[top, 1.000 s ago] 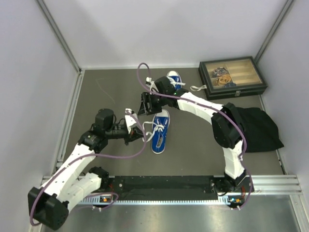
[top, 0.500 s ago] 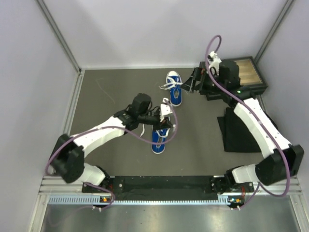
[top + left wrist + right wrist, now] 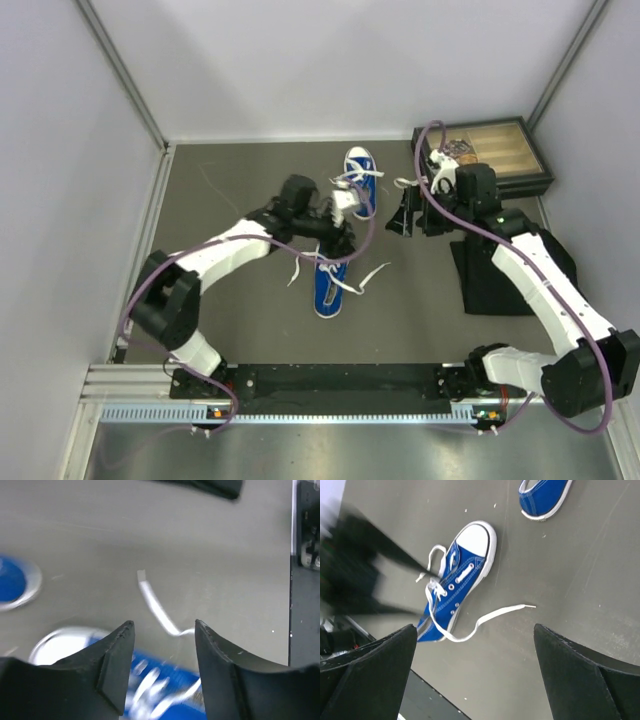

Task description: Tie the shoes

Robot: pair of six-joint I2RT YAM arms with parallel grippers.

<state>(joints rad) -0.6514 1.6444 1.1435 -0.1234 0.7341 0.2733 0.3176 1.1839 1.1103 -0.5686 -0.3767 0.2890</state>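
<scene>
Two blue shoes with white toe caps lie mid-table: the near shoe [image 3: 328, 288] [image 3: 462, 575] and the far shoe [image 3: 362, 185] [image 3: 542, 495]. The near shoe's white laces are loose, one end trailing right across the floor [image 3: 375, 275] [image 3: 500, 614] [image 3: 155, 607], the other left [image 3: 297, 272]. My left gripper [image 3: 345, 238] [image 3: 164, 624] hovers open just above the near shoe's laced top, nothing between its fingers; that view is motion-blurred. My right gripper [image 3: 408, 220] [image 3: 474, 627] hangs wide open and empty to the right of both shoes, well above the floor.
A dark glass-lidded box [image 3: 480, 155] stands at the back right. A black cloth [image 3: 520, 270] lies under the right arm. Metal-framed walls close the sides and back; a black rail [image 3: 340, 385] runs along the near edge.
My left gripper has opened and shifted toward the back; the near shoe's laces now lie spread on the floor. My right gripper moved up and right toward the box.
</scene>
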